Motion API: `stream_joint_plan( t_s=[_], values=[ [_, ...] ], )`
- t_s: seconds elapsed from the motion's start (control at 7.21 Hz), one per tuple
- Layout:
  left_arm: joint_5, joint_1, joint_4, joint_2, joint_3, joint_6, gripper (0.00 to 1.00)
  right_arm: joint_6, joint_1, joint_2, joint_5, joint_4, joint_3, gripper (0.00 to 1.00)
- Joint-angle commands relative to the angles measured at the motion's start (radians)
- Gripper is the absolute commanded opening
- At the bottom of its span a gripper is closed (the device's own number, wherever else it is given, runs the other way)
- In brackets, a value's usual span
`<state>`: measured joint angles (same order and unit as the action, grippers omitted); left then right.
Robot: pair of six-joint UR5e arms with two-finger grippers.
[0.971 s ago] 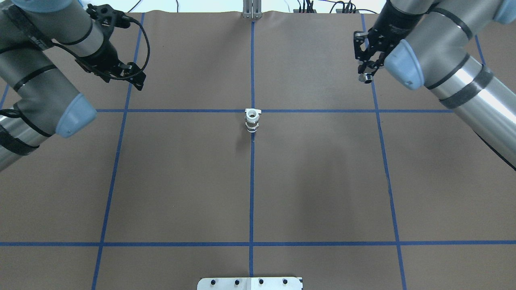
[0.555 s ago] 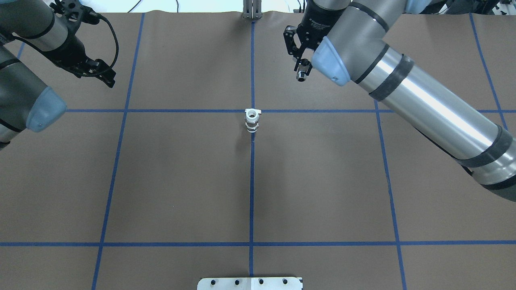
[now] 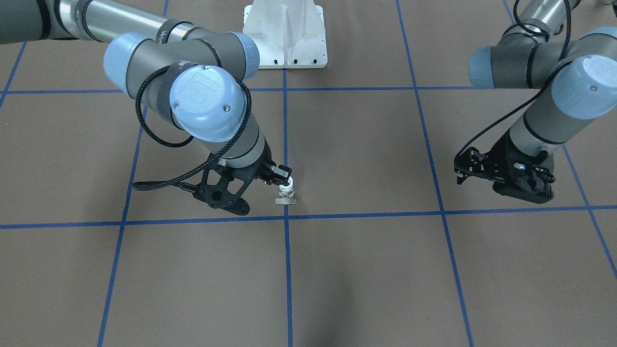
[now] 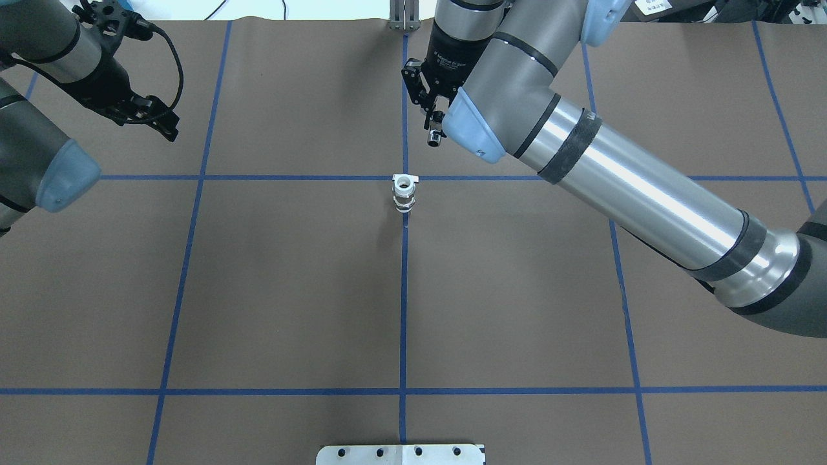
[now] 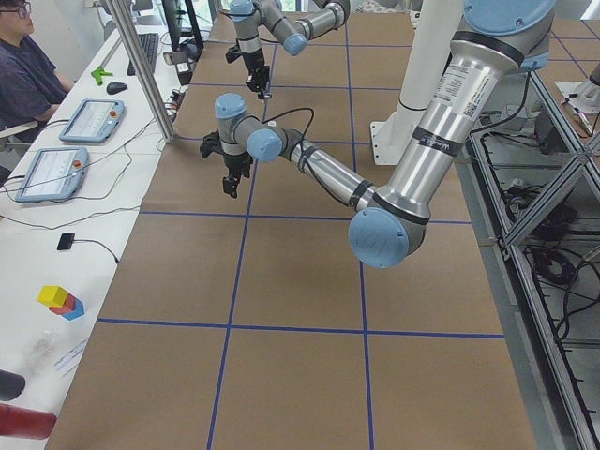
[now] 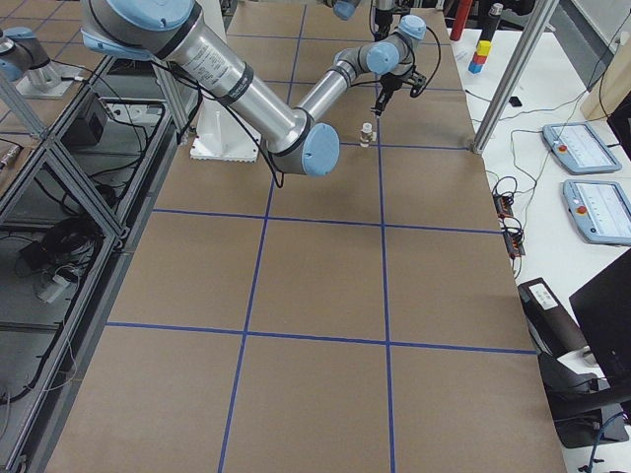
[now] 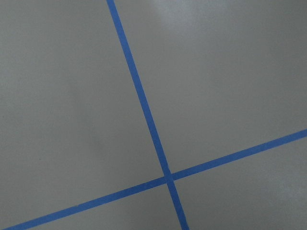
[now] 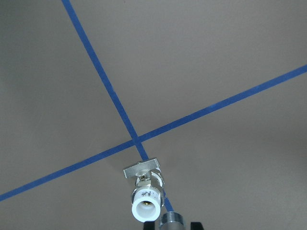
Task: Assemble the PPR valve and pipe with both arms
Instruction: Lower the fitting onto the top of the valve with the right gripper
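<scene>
Right gripper (image 4: pixel 431 124) grasps metal pipe (image 4: pixel 436 137) near upright valve (image 4: pixel 404 192) at blue tape cross (image 8: pixel 136 140). Left gripper (image 4: pixel 165 126) far left; empty, can't tell if open or closed.

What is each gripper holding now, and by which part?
The right gripper holds a short threaded metal pipe by its upper end, threads hanging free. The left gripper holds nothing visible.

A robotics lab is shown. A left arm (image 4: pixel 32 148) and a right arm (image 4: pixel 646 194) are set at a table (image 4: pixel 291 290) marked with a blue tape (image 4: pixel 403 323) grid. Beside it, aluminium framing (image 5: pixel 141 66), cables (image 5: pixel 553 272), teach pendants (image 5: pixel 92 120) and a seated person (image 5: pixel 23 75) are seen.
</scene>
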<state>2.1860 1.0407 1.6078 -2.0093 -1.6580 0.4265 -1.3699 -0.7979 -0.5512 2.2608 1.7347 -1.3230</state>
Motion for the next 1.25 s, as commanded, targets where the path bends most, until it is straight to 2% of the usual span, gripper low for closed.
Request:
stream_joint_plan(
  t_s=[0.0, 0.28, 0.69, 1.11],
  values=[
    [0.000, -0.001, 0.000, 0.001, 0.004, 0.000, 1.00, -0.043, 0.051, 0.005, -0.059, -0.027, 0.005, 0.00],
    [-0.002, -0.004, -0.002, 0.000, 0.009, 0.001, 1.00, -0.041, 0.068, 0.004, -0.070, -0.044, 0.005, 0.00],
    [-0.002, -0.004, -0.002, 0.000, 0.017, 0.000, 1.00, -0.046, 0.074, 0.002, -0.098, -0.136, 0.062, 0.00],
    [-0.002, -0.007, 0.000, 0.000, 0.023, 0.000, 1.00, -0.048, 0.082, 0.004, -0.098, -0.138, 0.065, 0.00]
  ],
)
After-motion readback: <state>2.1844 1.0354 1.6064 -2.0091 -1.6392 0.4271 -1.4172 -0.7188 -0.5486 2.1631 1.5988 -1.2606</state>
